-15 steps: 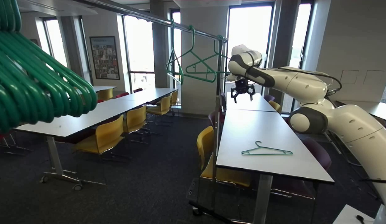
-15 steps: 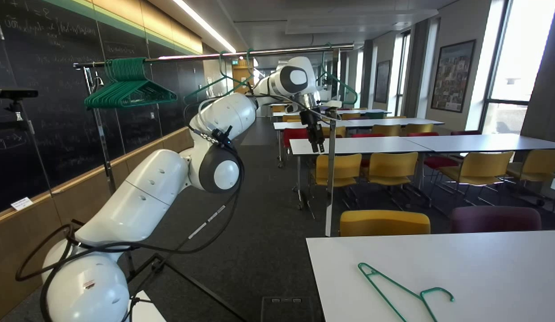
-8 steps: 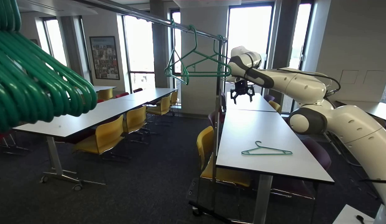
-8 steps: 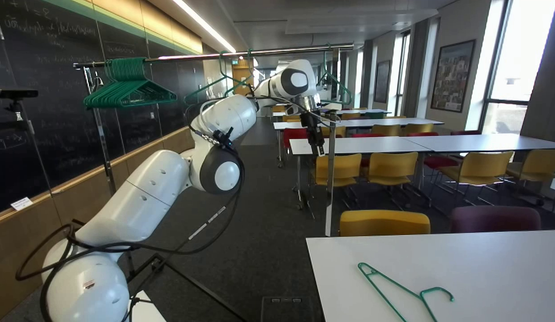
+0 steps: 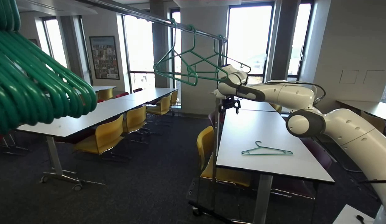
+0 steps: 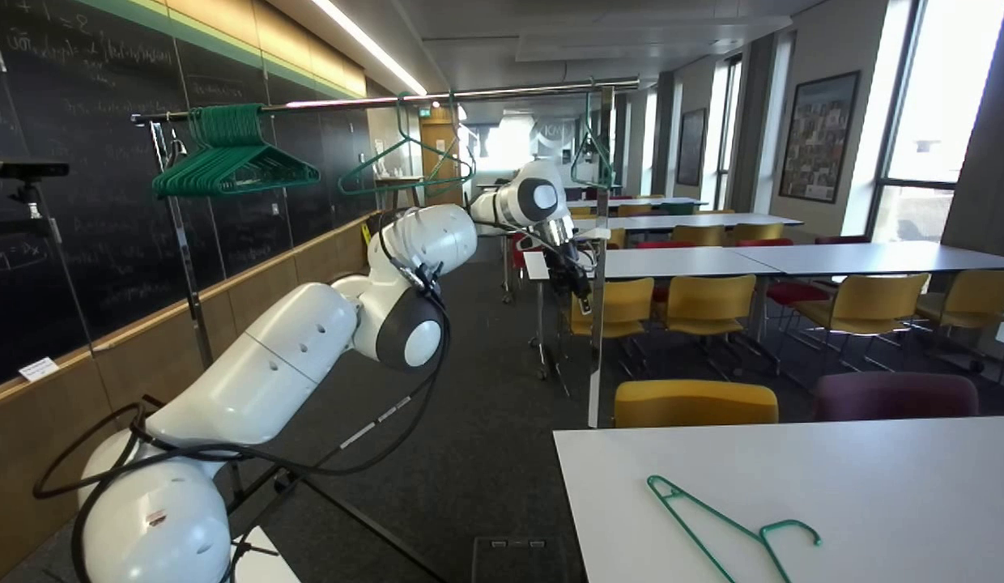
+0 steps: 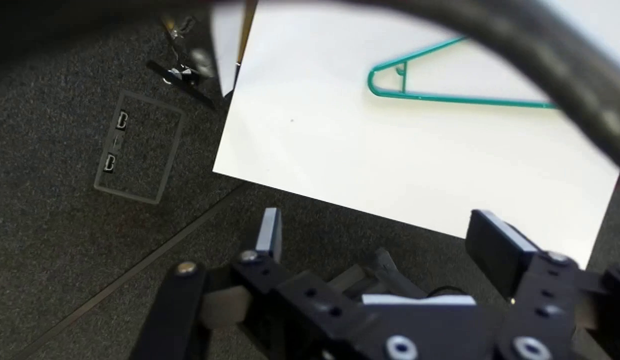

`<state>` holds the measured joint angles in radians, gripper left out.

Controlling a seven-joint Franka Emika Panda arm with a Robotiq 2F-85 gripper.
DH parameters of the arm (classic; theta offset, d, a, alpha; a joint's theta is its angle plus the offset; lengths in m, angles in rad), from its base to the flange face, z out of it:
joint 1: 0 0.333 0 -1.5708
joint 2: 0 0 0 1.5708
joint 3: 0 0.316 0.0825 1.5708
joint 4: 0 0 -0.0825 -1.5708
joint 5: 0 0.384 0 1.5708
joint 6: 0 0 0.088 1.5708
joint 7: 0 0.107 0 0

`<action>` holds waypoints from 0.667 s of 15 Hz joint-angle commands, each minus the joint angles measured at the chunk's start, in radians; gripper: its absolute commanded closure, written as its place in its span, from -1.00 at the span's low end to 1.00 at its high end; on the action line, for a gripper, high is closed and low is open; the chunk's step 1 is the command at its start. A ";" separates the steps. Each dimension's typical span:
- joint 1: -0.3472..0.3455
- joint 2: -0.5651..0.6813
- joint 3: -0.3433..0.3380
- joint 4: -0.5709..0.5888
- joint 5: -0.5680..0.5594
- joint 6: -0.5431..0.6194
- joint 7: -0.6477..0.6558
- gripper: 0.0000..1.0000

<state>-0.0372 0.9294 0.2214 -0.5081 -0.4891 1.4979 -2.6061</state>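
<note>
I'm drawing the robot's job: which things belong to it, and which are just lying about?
Probably part of the job:
the fingers, open and holding nothing
the loose hanger, lying on the table
the hanging hangers on the rail

Just there:
yellow chairs
blackboard
framed picture

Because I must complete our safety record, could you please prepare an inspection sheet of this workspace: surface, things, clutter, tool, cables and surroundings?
Surface: white table, bearing a green hanger.
Things: that hanger lies flat; more green hangers hang on the rail.
Clutter: a small dark item on a white surface below the arm; what it is cannot be told.
Tool: open, holding nothing; whether it touches the rail's upright cannot be told.
Cables: dark cables in loose loops along the arm.
Surroundings: yellow chairs, a blackboard, windows.
</note>
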 commanded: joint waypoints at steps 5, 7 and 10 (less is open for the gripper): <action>-0.167 -0.091 0.336 -0.396 -0.228 0.233 0.001 -1.00; -0.232 -0.092 0.422 -0.464 -0.244 0.253 0.001 -1.00; -0.326 -0.107 0.517 -0.572 -0.248 0.282 0.001 -1.00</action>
<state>-0.2443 0.9118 0.6488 -0.8816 -0.7197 1.7173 -2.6051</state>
